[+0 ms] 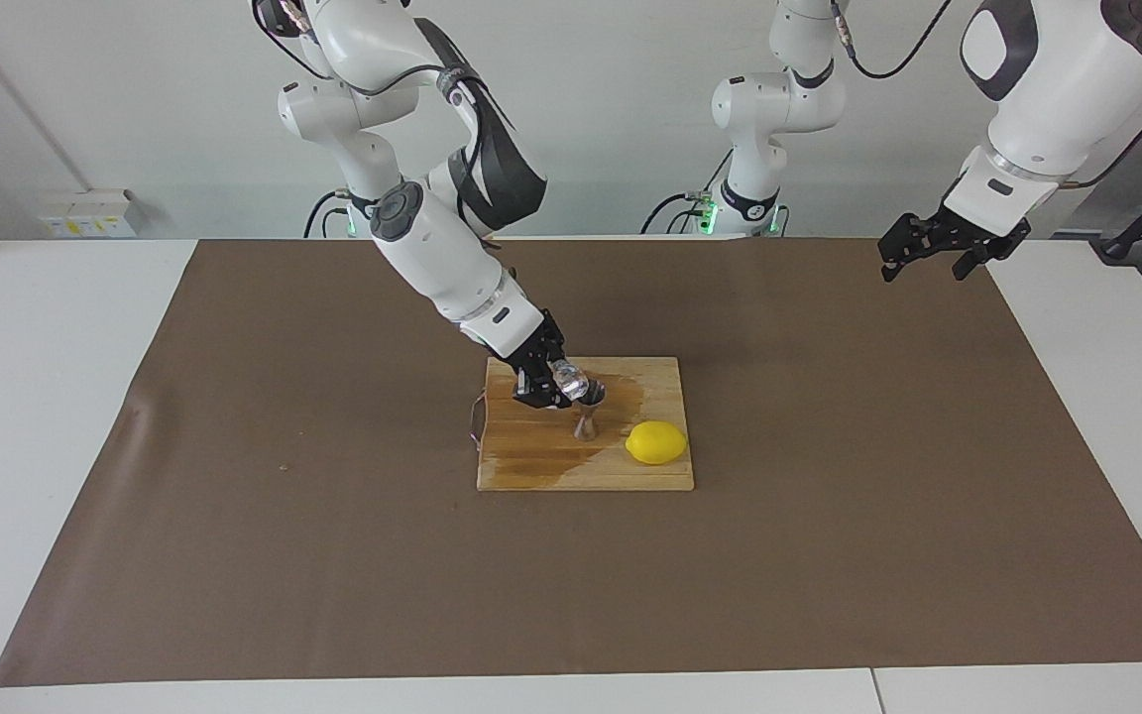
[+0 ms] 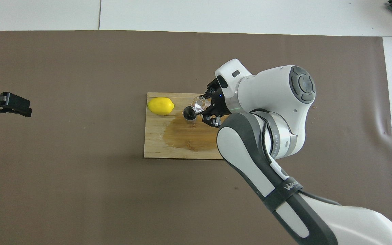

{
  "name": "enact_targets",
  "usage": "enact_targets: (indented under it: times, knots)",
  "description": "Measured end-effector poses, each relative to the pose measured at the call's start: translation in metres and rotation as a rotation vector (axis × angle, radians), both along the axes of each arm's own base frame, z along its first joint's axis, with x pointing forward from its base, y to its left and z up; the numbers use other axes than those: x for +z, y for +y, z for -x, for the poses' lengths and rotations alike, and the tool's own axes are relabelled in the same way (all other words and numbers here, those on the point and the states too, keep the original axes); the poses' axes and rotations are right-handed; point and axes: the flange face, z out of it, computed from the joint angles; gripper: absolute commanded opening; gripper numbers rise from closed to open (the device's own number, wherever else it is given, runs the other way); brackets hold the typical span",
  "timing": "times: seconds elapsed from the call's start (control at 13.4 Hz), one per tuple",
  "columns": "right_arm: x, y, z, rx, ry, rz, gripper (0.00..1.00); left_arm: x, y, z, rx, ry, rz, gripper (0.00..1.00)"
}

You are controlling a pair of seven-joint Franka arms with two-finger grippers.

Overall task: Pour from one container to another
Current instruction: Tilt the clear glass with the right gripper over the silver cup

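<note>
While the right tool [image 1: 553,383], clamped on the tilted glass cup [image 1: 567,379], pours over the narrow-waisted jigger [image 1: 587,415], a nudge could topple it, spilling more onto the wet cutting board [image 1: 586,474]; the left tool [image 1: 933,243] waits wide open above the surface's edge.

You see the small clear glass cup [image 1: 569,379] tipped over, its mouth at the jigger's rim. The silver hourglass-shaped metal jigger [image 1: 586,417] stands upright on the wooden board [image 1: 571,468].

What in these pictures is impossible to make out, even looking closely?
- Whether liquid is flowing from the tiny clear glass cup into the silver hourglass-shaped metal jigger: too small, both views.
- The jigger's fill level: overhead view, the cup covers part of its mouth.
- A corner of the wooden cutting board: overhead view, the right arm covers it.
</note>
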Motion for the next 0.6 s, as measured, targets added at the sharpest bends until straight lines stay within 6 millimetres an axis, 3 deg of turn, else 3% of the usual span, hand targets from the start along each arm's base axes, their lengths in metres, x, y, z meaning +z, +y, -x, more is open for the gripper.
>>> enact_targets:
  times: [0.6]
  knots:
    - [0.006, 0.019, 0.008, -0.002, 0.01, 0.044, 0.03, 0.007, -0.002, -0.009, 0.001, -0.085, 0.003, 1.0]
